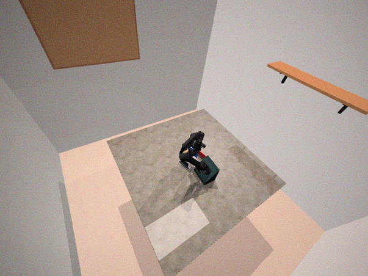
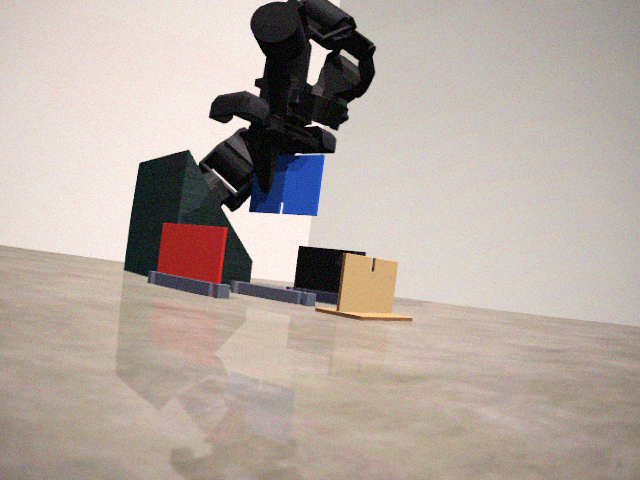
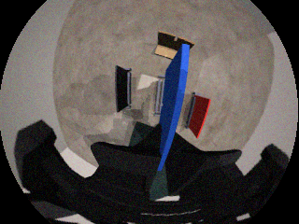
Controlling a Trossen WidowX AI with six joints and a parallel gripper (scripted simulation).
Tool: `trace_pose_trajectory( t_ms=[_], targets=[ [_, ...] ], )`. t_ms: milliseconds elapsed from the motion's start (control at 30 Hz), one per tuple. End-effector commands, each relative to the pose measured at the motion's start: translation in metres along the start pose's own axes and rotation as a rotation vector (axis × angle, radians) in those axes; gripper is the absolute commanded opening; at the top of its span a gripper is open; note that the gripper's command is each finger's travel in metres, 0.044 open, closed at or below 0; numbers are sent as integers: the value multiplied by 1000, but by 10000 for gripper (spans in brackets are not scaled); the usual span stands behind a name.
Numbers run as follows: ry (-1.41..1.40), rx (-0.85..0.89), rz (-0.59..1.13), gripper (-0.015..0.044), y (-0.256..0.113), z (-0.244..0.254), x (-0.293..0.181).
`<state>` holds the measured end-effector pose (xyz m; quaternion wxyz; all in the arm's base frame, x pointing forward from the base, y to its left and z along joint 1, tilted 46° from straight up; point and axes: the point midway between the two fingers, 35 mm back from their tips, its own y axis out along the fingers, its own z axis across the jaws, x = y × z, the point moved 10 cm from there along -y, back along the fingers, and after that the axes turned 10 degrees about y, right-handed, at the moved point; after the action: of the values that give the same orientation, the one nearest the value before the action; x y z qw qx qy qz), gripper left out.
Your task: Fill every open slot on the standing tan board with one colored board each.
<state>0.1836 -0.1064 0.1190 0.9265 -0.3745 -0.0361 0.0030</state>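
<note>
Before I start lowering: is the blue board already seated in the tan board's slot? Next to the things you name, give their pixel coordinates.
No, the blue board [image 2: 302,186] [image 3: 174,95] hangs in the air, above and apart from the tan board [image 2: 368,289], whose slot shows open.

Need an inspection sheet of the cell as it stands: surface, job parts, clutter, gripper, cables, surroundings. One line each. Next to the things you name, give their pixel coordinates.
Surface: mottled grey-brown tabletop [image 1: 165,134] [image 2: 413,403], glossy, with reflections.
Slotted part: upright tan board [image 2: 368,284] on a flat tan base; one slot visible in its top edge, unfilled.
Held part: flat blue board [image 2: 302,183] [image 3: 174,98], raised, notch down.
Waiting parts: flat red board [image 2: 191,252] [image 3: 200,116] and flat black board [image 2: 320,268] [image 3: 121,89], each upright in a grey holder.
Vacant holder: low grey holder [image 2: 271,292] between those two.
Clutter: nothing seen.
Gripper: black parallel-jaw gripper [image 2: 266,180], shut on the blue board.
Cables: nothing seen.
Surroundings: plain pale walls; orange wall shelf [image 1: 320,87] on black brackets.
</note>
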Motion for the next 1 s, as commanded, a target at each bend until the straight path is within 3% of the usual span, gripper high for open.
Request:
trace_pose_trajectory(
  t_ms=[0, 967],
  targets=[
    [-6, -3, 3, 0, -8, 0, 0],
    [96, -12, -1, 0, -18, 0, 65]
  ],
)
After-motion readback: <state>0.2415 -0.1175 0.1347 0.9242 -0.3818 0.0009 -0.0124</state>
